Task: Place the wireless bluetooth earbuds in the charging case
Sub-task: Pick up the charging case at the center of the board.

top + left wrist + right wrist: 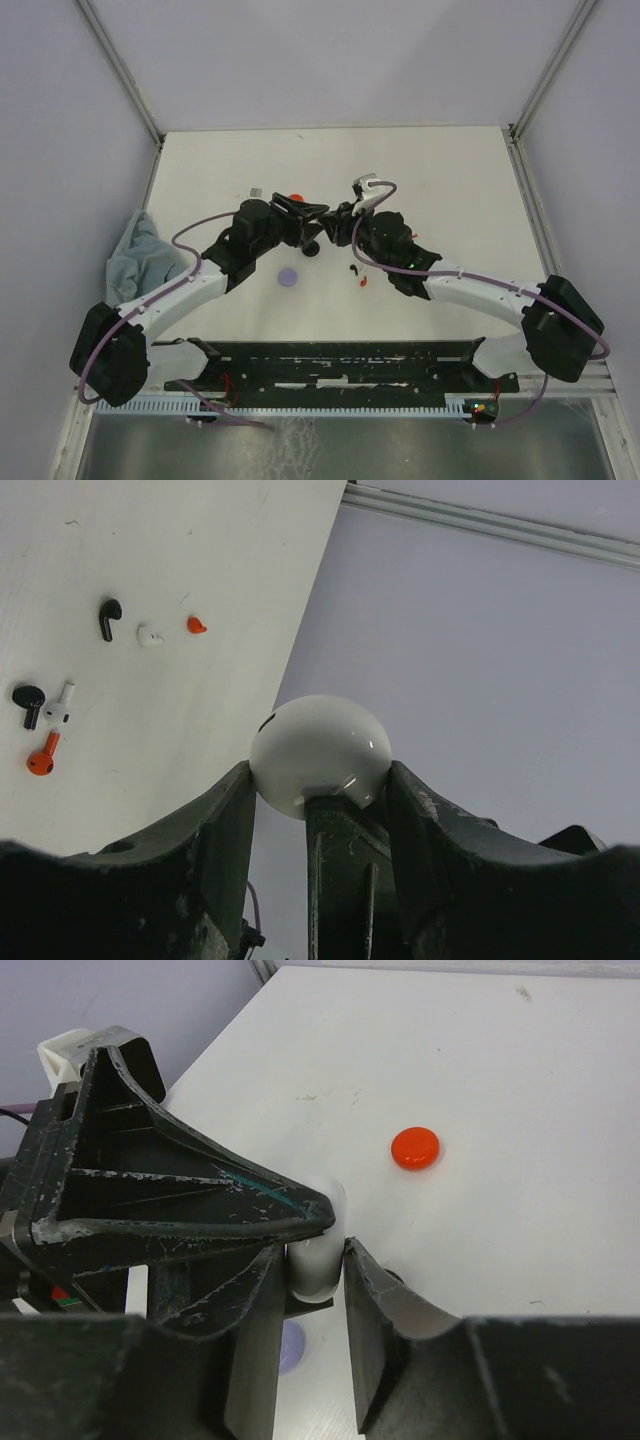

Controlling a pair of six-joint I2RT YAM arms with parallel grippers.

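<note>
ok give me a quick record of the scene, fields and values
left gripper: shut on the white charging case
right gripper: jaws against either side of the same case
case state: no opening visible
earbuds: six loose on the table, two black, two white, two red
discs: red disc and lavender disc, both flat on the table
cloth: grey, bunched at the table's left edge
</note>
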